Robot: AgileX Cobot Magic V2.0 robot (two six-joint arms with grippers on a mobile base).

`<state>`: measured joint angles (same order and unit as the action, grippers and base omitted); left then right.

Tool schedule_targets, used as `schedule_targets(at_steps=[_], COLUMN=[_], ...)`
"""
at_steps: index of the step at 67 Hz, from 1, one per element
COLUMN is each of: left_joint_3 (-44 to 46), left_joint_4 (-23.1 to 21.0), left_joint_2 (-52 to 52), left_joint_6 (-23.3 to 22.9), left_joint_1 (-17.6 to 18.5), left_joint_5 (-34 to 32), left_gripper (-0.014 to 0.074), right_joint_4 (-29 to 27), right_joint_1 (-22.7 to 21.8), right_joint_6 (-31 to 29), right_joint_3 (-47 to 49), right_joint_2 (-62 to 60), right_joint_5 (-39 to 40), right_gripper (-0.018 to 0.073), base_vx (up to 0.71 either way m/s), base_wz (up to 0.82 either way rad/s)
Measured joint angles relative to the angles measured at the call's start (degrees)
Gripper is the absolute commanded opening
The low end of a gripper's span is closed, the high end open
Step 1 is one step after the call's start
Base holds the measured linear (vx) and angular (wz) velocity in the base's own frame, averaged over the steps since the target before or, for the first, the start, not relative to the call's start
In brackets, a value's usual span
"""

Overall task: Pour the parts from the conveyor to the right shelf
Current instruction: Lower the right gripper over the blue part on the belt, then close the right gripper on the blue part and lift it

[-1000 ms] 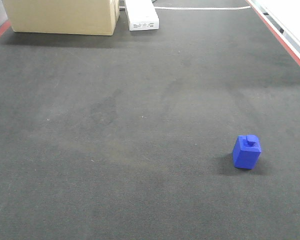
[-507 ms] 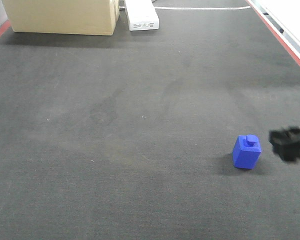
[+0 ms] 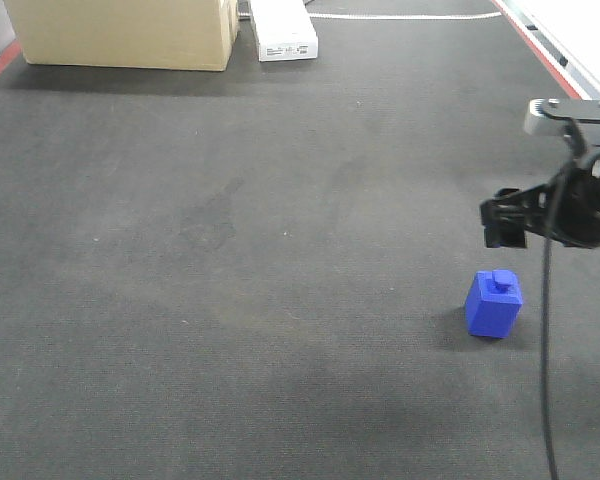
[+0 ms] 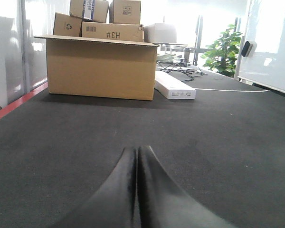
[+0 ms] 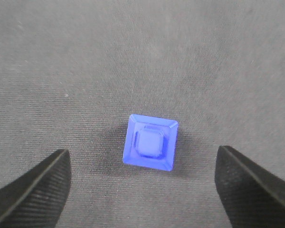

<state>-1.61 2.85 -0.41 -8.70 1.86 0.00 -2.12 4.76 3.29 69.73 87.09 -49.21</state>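
One blue part (image 3: pixel 493 303) is being shown upright on the dark belt (image 3: pixel 230 300), toward its right side. The right gripper (image 3: pixel 503 222) is being held over it with fingers (image 5: pixel 38 185) spread wide (the part is not being touched). The left gripper (image 4: pixel 137 159) is being held low over the belt, fingers pressed together and empty, facing a cardboard box (image 4: pixel 99 69).

Blue cube-shaped part (image 5: pixel 150 144): one, square top with raised, round-cornered centre block, seen from above. Rests on dark grey textured surface (image 5: pixel 133 52). Right gripper (image 5: pixel 141 151): jaws spread wide; black ribbed fingertips (image 5: pixel 31 187) at lower left and lower right, part between them, touching neither.
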Motion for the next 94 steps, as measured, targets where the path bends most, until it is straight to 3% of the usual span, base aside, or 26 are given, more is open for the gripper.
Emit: schedule_targets(at_steps=[15,38,47,68,80,94], left_joint_3=[0.0,0.0,0.0,0.0,0.0,0.0], left_joint_4=[0.0,0.0,0.0,0.0,0.0,0.0], left_joint_2=[0.0,0.0,0.0,0.0,0.0,0.0], left_joint_6=[0.0,0.0,0.0,0.0,0.0,0.0], left_joint_1=[0.0,0.0,0.0,0.0,0.0,0.0], left_joint_5=[0.0,0.0,0.0,0.0,0.0,0.0], left_gripper=[-0.0006,-0.0006,-0.0006,-0.0006,-0.0006,-0.0006], right_joint_4=[0.0,0.0,0.0,0.4,1.7,2.7], right_joint_1=[0.0,0.0,0.0,0.0,0.0,0.0], right_joint_6=[2.2,2.3,2.3,0.5,-0.9,-3.0], right_joint_3=[5.8,6.4,6.4,6.6,6.4,-0.6], right_joint_2=[8.2,16.8,19.1,19.9,16.4,2.6], right_joint_5=[-5.8,-7.1,-6.9,-7.4,-7.9,-0.2], right_gripper=[0.0585,0.0555,0.0464,-0.0013,-0.0008,-0.0006], base_vx=[0.0,0.0,0.0,0.0,0.0,0.0], base_wz=[0.0,0.0,0.0,0.0,0.0,0.0])
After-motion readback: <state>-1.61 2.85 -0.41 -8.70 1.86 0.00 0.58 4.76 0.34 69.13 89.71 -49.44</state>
